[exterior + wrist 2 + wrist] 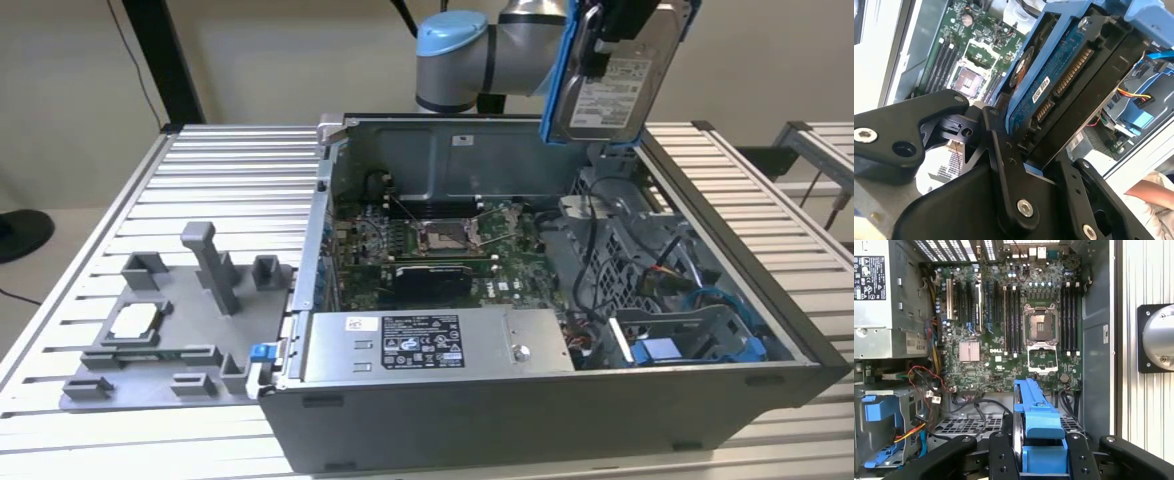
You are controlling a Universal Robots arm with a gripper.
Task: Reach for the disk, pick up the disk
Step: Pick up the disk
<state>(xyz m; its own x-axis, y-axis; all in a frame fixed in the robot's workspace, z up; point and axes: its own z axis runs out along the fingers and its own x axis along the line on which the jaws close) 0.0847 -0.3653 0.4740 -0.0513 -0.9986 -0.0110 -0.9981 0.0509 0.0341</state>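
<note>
— One thing in the grip, is it?
— Yes. The black two-fingered gripper [1024, 145] has its jaws clamped on the flat silver-grey metal disk with blue plastic side rails [1054, 80]; in the second wrist view the black fingers [1004, 165] press either side of it, its blue circuit board and connector edge showing.
— And where does the disk sit?
— Held on edge, in the air above the far rim of the open grey metal computer case [747, 385], nothing touching it but the gripper. In the exterior view its white label [611, 95] faces the camera, near the arm's blue-capped joint [451, 35].
— Below it?
— The green motherboard [1014, 325] with its bare silver processor socket [1041, 325], and nearer the camera the silver power supply box with a black-white label [427, 342].
— Outside the case?
— A grey plastic fixture block [174, 320] on the ribbed metal table [227, 170], on the exterior view's left, holding a small white-silver square chip [134, 322].
</note>
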